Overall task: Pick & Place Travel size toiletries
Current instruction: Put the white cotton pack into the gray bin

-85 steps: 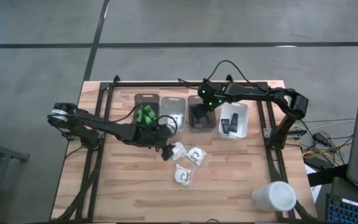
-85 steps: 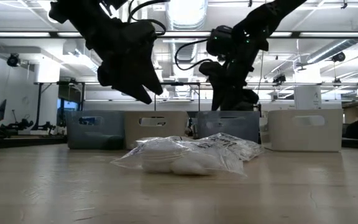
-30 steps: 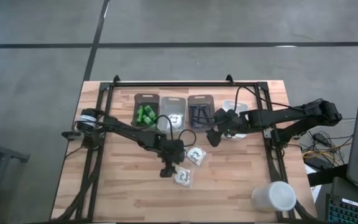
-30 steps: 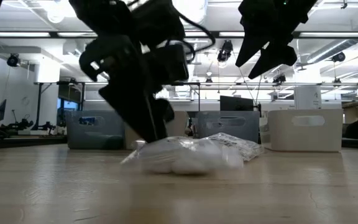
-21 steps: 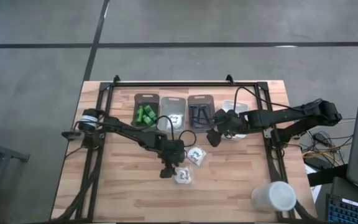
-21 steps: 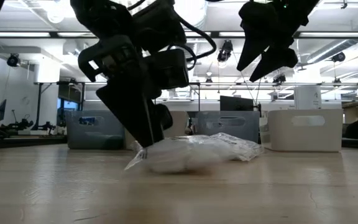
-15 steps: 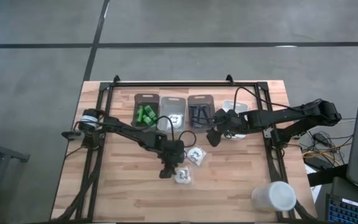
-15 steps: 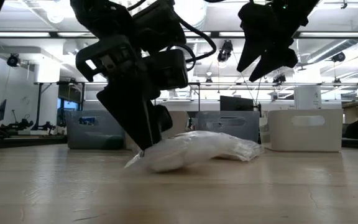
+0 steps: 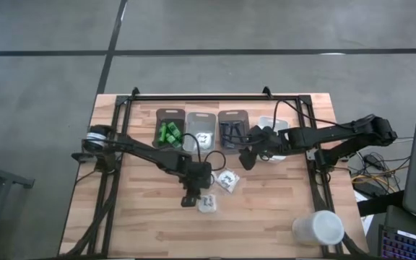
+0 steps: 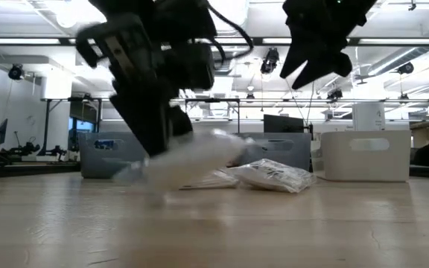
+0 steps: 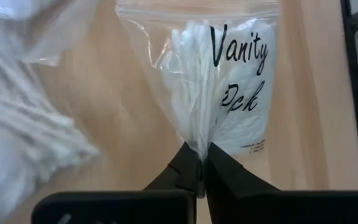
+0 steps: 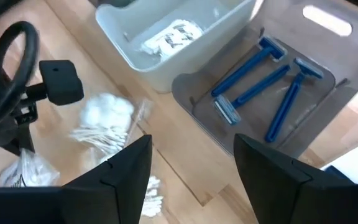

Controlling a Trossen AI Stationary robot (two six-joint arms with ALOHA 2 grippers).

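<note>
My left gripper [image 11: 201, 163] is clamped on the "Vanity Pack" packet [image 11: 229, 93], lifted just off the table [image 9: 143, 224] near the other packets [image 9: 228, 180]. My right gripper [image 12: 191, 155] hovers with fingers apart near the razor bin [image 12: 291, 93].

Two dark jointed arms, black looping cables, angular black fingers.

Glossy clear plastic packet [image 11: 229, 81] over matt wooden table [image 9: 266, 217]
</note>
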